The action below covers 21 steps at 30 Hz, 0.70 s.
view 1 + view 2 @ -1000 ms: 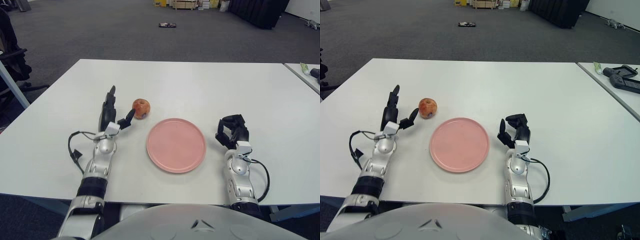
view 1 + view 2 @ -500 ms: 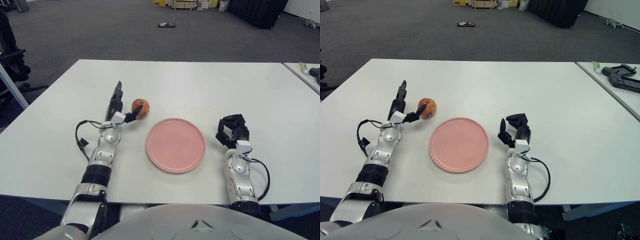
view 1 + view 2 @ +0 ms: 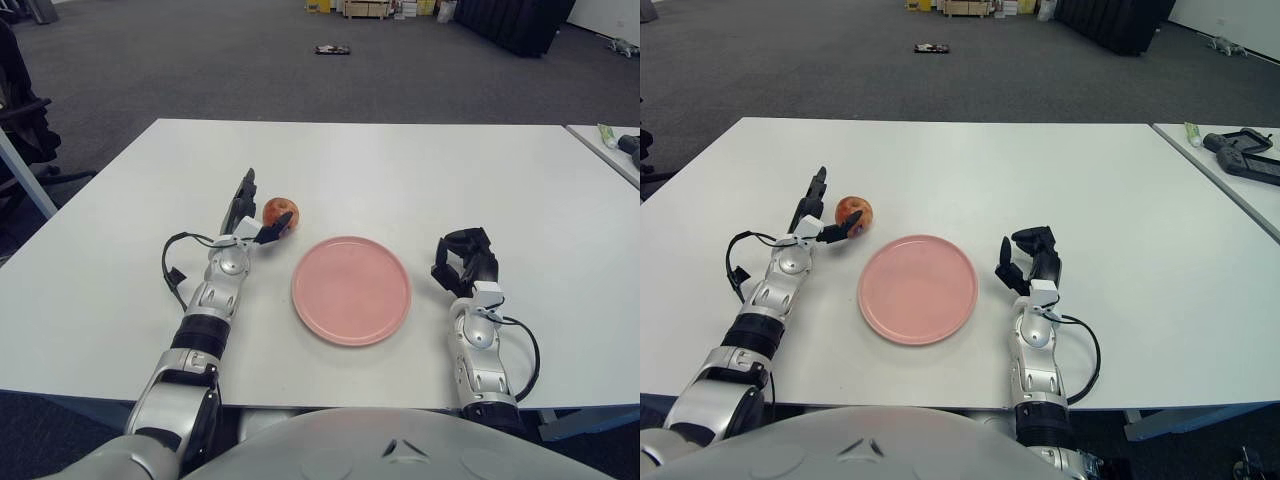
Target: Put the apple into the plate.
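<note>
Fingers [image 3: 272,232] of left hand [image 3: 247,215] spread beside apple [image 3: 281,212].

On the white desk [image 3: 940,160], the left hand [image 3: 822,222] spreads its fingers against the apple [image 3: 853,211], at the pink plate's [image 3: 918,289] ten o'clock. The right hand [image 3: 1030,262], fingers curled, shows at the plate's three o'clock.

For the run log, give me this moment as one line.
left robot hand: open at apple | plate: empty | right robot hand: idle right of plate
</note>
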Each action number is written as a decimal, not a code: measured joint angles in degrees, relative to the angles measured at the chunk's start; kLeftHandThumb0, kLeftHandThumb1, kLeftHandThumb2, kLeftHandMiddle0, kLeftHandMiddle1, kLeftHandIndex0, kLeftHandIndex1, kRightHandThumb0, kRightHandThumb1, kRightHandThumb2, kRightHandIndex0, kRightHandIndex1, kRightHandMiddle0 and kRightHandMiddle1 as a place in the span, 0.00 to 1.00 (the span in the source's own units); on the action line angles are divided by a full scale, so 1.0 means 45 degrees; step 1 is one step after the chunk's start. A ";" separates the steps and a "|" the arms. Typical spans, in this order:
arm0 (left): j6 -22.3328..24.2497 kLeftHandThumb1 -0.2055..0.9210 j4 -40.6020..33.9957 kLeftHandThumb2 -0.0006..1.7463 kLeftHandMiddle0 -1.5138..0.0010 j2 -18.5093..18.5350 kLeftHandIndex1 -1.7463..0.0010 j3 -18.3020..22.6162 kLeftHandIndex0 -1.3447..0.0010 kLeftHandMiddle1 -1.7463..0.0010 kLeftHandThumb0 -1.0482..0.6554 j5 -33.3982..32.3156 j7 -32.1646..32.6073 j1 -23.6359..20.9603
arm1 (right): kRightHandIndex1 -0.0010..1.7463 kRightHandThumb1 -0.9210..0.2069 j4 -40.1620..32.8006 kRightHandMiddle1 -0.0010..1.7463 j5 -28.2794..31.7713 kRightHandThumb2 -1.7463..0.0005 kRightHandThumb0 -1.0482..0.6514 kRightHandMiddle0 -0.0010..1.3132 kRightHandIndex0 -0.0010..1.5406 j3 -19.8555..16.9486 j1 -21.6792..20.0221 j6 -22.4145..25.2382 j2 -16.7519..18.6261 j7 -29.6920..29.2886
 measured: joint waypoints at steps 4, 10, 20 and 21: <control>0.0115 0.67 0.0366 0.41 1.00 0.0006 1.00 -0.0172 0.99 1.00 0.13 0.0086 -0.0005 -0.0230 | 0.75 0.28 0.0006 1.00 -0.0077 0.45 0.38 0.30 0.41 0.0000 0.0000 -0.0008 -0.0020 -0.0005; 0.0356 0.63 0.0552 0.44 1.00 0.0015 0.95 -0.0567 1.00 1.00 0.15 0.0102 -0.0313 -0.0349 | 0.75 0.28 0.0006 1.00 -0.0067 0.45 0.38 0.30 0.42 0.0002 -0.0001 -0.0004 -0.0012 0.0005; 0.1691 0.63 0.0559 0.45 1.00 0.0028 0.95 -0.1329 1.00 1.00 0.15 0.0366 -0.1000 -0.0703 | 0.75 0.28 0.0005 1.00 -0.0045 0.45 0.38 0.30 0.43 -0.0052 0.0001 -0.0003 -0.0011 -0.0003; 0.1823 0.64 0.0595 0.45 1.00 0.0031 0.95 -0.1393 1.00 1.00 0.15 0.0413 -0.1016 -0.0793 | 0.75 0.28 0.0005 1.00 -0.0046 0.45 0.38 0.30 0.43 -0.0050 0.0000 -0.0003 -0.0011 -0.0004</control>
